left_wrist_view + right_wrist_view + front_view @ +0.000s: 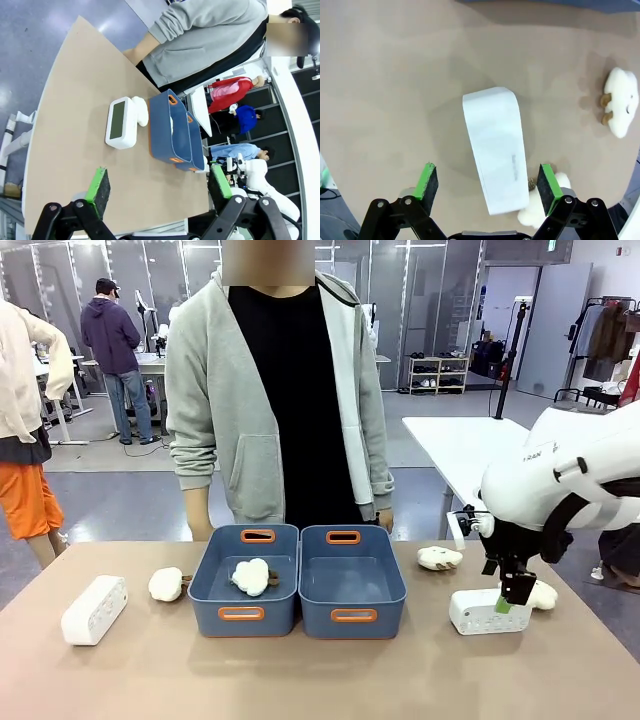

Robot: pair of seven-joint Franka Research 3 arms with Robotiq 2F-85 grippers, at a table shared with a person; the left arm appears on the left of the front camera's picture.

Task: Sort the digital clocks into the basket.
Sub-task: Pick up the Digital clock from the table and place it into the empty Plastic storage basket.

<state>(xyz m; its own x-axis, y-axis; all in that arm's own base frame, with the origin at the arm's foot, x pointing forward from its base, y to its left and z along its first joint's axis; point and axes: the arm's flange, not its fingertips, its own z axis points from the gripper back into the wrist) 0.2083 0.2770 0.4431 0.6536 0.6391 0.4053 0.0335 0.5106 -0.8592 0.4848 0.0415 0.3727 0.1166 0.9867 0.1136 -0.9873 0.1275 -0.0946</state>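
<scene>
Right gripper (487, 182): my jaws stand wide, with one green pad on each side of the right clock (495, 145). Nothing is gripped.
Left gripper (159, 187): my jaws stand wide over the bare table (75, 110), with nothing between the pads.
Right clock: lies on the table right of the tubs. My right wrist view shows its plain white top and a plush toy (540, 207) just beside its near end.
Left clock (120, 122): lies on the table left of the tubs. My left wrist view shows its grey screen facing away from the tubs, which the front view does not.
Tubs: the left tub (243, 612) and the right tub (353, 615) stand side by side at mid-table. The front view shows a plush toy (250, 576) in the left one.
</scene>
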